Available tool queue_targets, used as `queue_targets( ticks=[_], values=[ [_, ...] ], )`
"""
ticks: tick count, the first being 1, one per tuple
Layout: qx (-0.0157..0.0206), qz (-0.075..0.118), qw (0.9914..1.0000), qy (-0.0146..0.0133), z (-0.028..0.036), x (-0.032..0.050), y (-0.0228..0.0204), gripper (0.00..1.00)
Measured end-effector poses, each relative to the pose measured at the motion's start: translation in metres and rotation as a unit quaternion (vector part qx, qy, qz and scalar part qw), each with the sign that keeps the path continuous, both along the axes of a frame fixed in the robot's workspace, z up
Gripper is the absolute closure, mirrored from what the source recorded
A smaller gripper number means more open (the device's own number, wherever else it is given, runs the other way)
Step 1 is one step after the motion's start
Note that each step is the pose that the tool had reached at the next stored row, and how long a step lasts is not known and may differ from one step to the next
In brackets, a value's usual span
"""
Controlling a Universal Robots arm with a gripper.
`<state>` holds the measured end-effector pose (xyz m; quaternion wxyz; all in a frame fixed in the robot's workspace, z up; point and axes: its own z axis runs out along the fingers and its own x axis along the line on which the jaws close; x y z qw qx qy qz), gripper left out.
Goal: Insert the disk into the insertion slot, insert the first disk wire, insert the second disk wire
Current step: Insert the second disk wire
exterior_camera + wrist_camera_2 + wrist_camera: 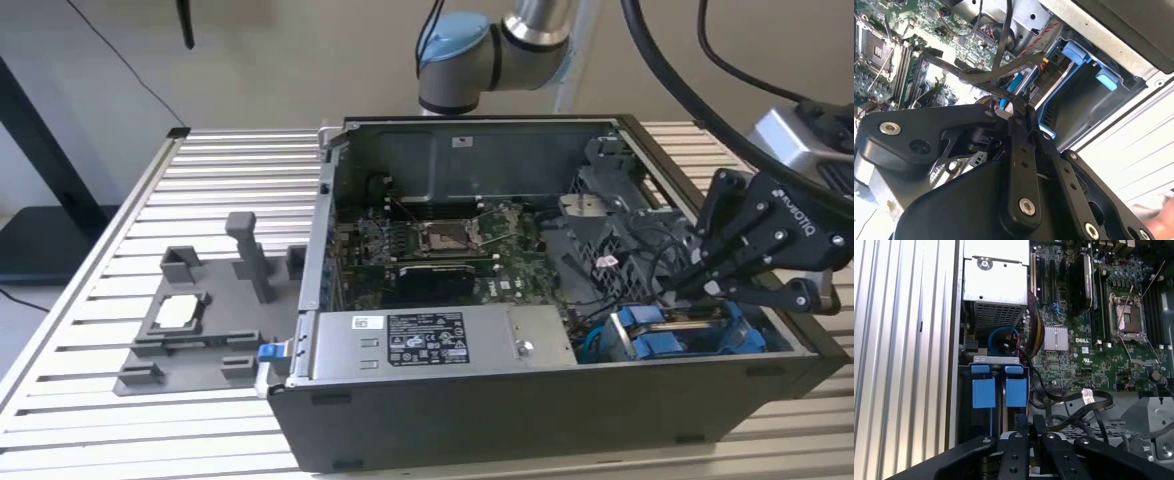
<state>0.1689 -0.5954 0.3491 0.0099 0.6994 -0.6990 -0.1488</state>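
My black gripper [678,285] reaches into the open computer case [534,400] on the exterior view's right, just above the insertion slot [687,335]. The slot is a dark bay with blue plastic fittings [983,390]. The disk's silver edge [1053,91] shows inside it, held in a blue frame. In the second wrist view the gripper [1006,112] is shut on a black disk wire [979,75]. That wire loops away across the motherboard. In the first wrist view the gripper [1033,432] pinches the dark wire just behind the blue fittings.
The grey power-supply box [427,340] lies along the case's front. The motherboard with its square CPU socket [441,235] fills the middle. Loose black cables [1079,400] hang beside the bay. A grey fixture [200,320] with a chip stands on the slatted table at the exterior view's left.
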Motion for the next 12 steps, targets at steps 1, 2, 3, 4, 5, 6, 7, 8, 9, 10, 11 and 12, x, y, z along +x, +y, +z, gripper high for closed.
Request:
queue_targets(
  ticks=[1,2,3,4,5,6,7,8,9,10,11,12],
  values=[
    [0.0000,0.000,1.00000,0.0000,-0.0007,0.0001,-0.0001,0.84],
    [0.0002,0.000,1.00000,0.0000,-0.0015,0.0003,-0.0004,0.84],
    [0.0007,0.000,1.00000,0.0000,-0.0022,0.0009,-0.0008,0.84],
    [0.0016,0.000,1.00000,0.0000,-0.0030,0.0015,-0.0013,0.84],
    [0.0025,0.000,1.00000,0.0000,-0.0038,0.0022,-0.0020,0.84],
    [0.0030,0.000,1.00000,0.0000,-0.0044,0.0028,-0.0025,0.84],
    [0.0033,-0.001,0.99999,0.0000,-0.0051,0.0033,-0.0030,0.84],
    [0.0034,-0.004,0.99999,0.0000,-0.0060,0.0034,-0.0031,0.84],
    [0.0034,-0.006,0.99997,0.0000,-0.0068,0.0036,-0.0032,0.84],
    [0.0034,-0.009,0.99995,0.0000,-0.0075,0.0038,-0.0033,0.84],
    [0.0035,-0.012,0.99992,-0.0001,-0.0082,0.0041,-0.0033,0.84],
    [0.0039,-0.015,0.99988,-0.0001,-0.0090,0.0043,-0.0033,0.84]
  ],
)
